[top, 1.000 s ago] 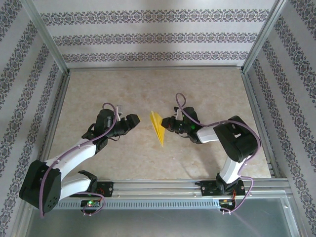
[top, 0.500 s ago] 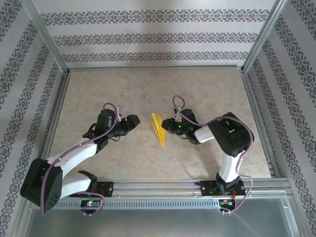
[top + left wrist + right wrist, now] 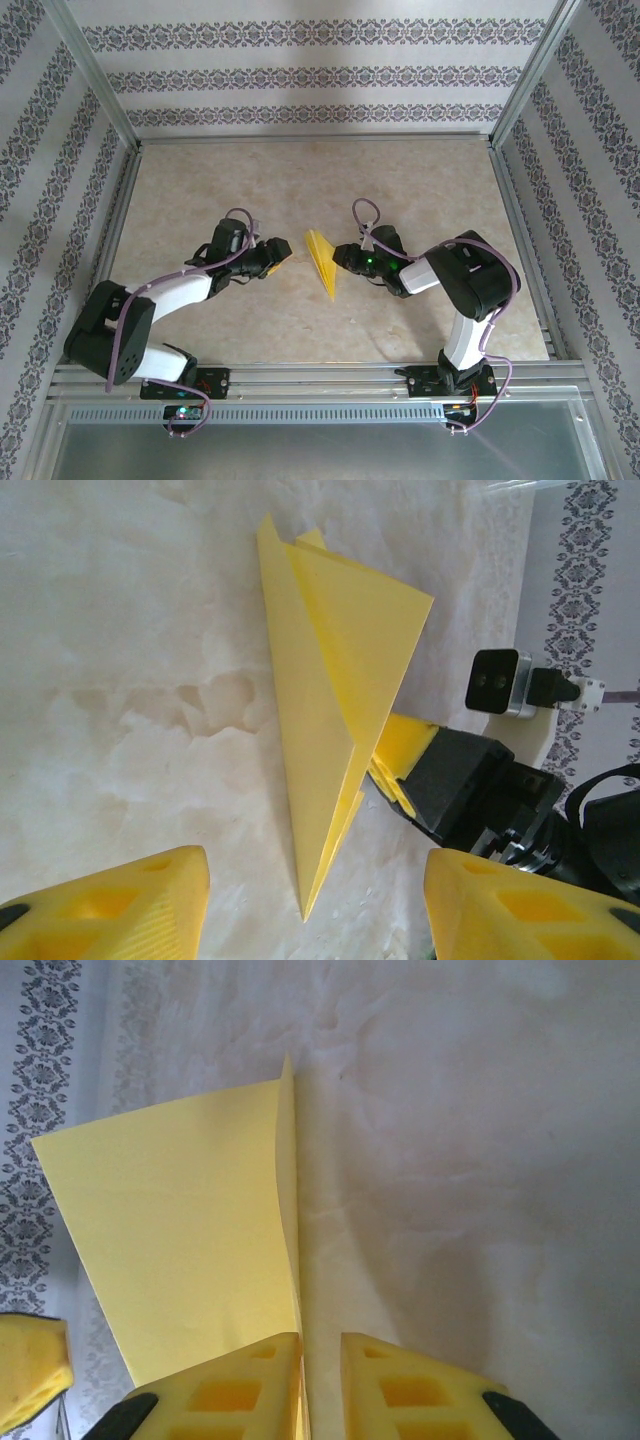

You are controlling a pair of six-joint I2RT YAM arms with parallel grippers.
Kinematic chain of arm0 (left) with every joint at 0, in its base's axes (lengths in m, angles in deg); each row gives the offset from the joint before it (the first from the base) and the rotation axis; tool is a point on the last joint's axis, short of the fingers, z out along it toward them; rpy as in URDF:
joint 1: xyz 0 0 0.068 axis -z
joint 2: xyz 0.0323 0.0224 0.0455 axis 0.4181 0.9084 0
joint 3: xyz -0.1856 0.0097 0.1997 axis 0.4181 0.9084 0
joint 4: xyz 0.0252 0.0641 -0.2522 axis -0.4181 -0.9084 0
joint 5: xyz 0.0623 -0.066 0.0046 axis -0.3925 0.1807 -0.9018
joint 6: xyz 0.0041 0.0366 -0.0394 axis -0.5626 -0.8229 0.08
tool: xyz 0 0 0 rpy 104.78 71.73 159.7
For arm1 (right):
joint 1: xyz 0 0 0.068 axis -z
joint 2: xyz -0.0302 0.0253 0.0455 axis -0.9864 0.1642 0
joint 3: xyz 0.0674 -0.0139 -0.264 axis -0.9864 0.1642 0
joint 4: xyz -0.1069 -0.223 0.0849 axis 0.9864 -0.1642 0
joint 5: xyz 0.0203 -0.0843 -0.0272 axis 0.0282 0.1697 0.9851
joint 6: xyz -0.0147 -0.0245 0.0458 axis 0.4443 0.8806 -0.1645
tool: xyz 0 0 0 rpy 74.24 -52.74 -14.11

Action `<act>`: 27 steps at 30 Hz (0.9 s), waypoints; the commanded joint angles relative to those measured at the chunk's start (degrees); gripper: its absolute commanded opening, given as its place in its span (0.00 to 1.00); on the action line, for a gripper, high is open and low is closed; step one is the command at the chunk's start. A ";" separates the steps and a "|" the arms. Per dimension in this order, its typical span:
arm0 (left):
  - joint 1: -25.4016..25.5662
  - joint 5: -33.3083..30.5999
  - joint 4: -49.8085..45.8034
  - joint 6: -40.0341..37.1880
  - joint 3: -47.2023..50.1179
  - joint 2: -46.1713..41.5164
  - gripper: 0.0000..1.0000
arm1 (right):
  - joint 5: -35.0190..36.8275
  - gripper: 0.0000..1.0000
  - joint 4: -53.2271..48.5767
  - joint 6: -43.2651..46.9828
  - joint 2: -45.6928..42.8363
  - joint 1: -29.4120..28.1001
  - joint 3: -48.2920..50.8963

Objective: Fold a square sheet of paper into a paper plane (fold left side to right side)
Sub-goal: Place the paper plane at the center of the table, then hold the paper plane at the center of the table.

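The square sheet of paper [image 3: 319, 260] is folded into a slim yellow dart, its tip pointing to the near edge, in the middle of the table. In the left wrist view the paper [image 3: 320, 680] has one flap raised. My left gripper [image 3: 276, 258] is just left of it, open, and its tip sits between the wide-spread fingers [image 3: 150, 900] without touching them. My right gripper [image 3: 344, 256] is at the paper's right side. Its fingers [image 3: 400, 1380] stand a narrow gap apart, and the paper's edge [image 3: 190, 1230] rests against the left one.
The beige marbled table [image 3: 200, 190] is boxed in by aluminium rails [image 3: 310, 140] and patterned walls. The arms' base rail [image 3: 320, 378] runs along the near edge. Bare tabletop lies behind and to both sides of the arms.
My left arm has swung right, closer to the paper, with its jaws narrowing a little. The right jaws have parted slightly from their pinch on the paper. The paper has stayed in place.
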 commanded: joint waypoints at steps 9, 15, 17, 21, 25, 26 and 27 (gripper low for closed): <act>2.57 3.52 2.60 -0.58 -8.73 11.86 0.58 | 1.67 0.20 -3.36 2.59 -2.14 0.55 0.90; 3.77 3.79 1.91 -0.92 -12.35 17.49 0.52 | 1.61 0.20 -3.93 2.78 -2.41 0.55 0.90; 4.02 4.05 2.69 -0.63 -13.00 18.65 0.52 | 1.52 0.20 -4.10 2.86 -2.49 0.55 0.90; 4.67 4.23 2.43 -1.06 -14.59 20.32 0.52 | 1.52 0.20 -4.71 3.18 -2.63 0.46 0.64; 4.91 4.14 1.74 -1.51 -15.21 22.07 0.50 | 1.61 0.20 -5.24 3.26 -2.89 0.46 0.45; 4.89 4.14 1.74 -1.58 -15.24 22.39 0.49 | 1.61 0.20 -5.40 3.34 -3.09 0.46 0.38; 4.97 4.10 1.65 -1.62 -15.21 22.81 0.46 | 1.70 0.20 -5.66 3.41 -3.34 0.47 0.37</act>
